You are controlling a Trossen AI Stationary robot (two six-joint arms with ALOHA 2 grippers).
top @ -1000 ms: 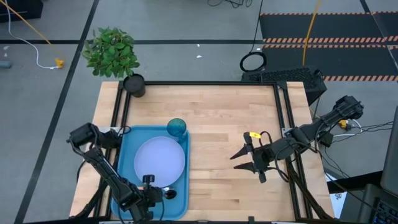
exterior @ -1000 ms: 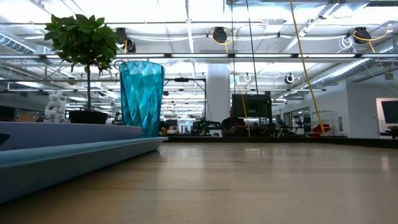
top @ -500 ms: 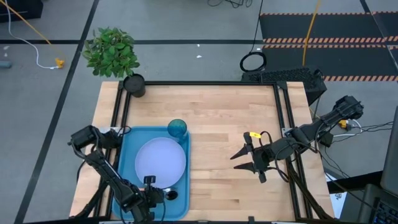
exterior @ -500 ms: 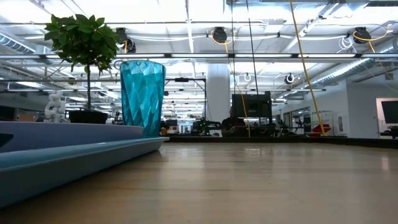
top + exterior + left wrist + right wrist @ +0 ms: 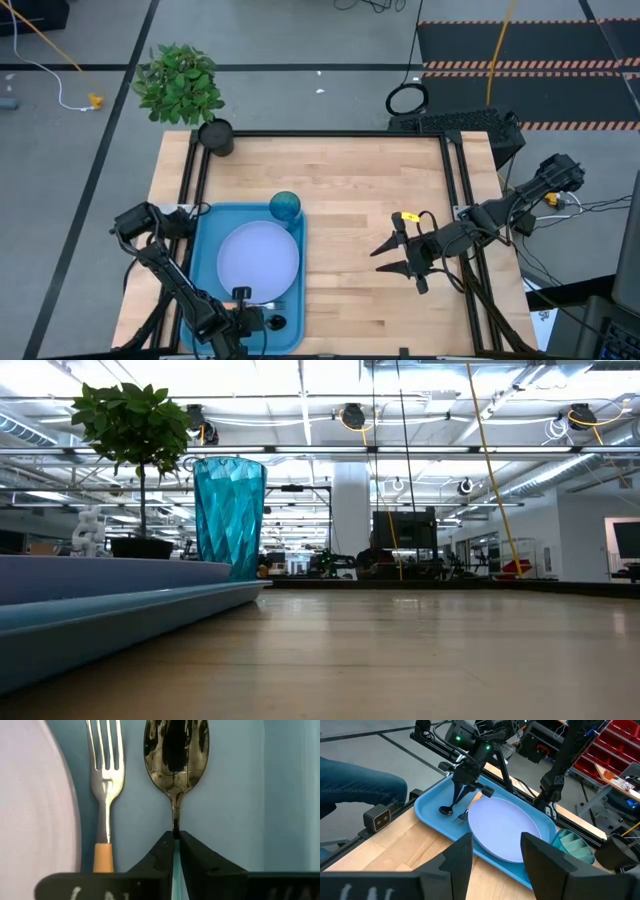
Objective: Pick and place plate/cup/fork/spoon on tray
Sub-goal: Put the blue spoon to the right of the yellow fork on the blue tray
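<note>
The blue tray (image 5: pixel 205 250) lies at the table's left near part. The pale plate (image 5: pixel 258 255) lies in it, and the teal cup (image 5: pixel 285 206) stands at its far right corner. The orange-handled fork (image 5: pixel 105 780) lies flat on the tray floor beside the plate. My left gripper (image 5: pixel 258 320), at the tray's near right corner, is shut on the spoon (image 5: pixel 176 750), which lies beside the fork. My right gripper (image 5: pixel 385 258) is open and empty above the bare table, right of the tray. My left gripper pinches the spoon's light blue handle (image 5: pixel 175 870) between its two fingers, which end where the handle meets the metal neck (image 5: pixel 175 827). The handle runs back along the fingers. The fingers (image 5: pixel 457 795) slant down from above. The dark bowl (image 5: pixel 446 810) seems to rest on the tray floor.
A potted green plant (image 5: pixel 180 82) in a black pot (image 5: pixel 215 135) stands at the table's far left corner. A person's leg in blue cloth (image 5: pixel 350 785) shows beyond the tray. Bare wood (image 5: pixel 360 190) spreads over the table's middle and right.
My left gripper has gone a little toward the table's near edge with the spoon, still shut on it. The spoon's bowl now lies nearer the tray's near rim.
</note>
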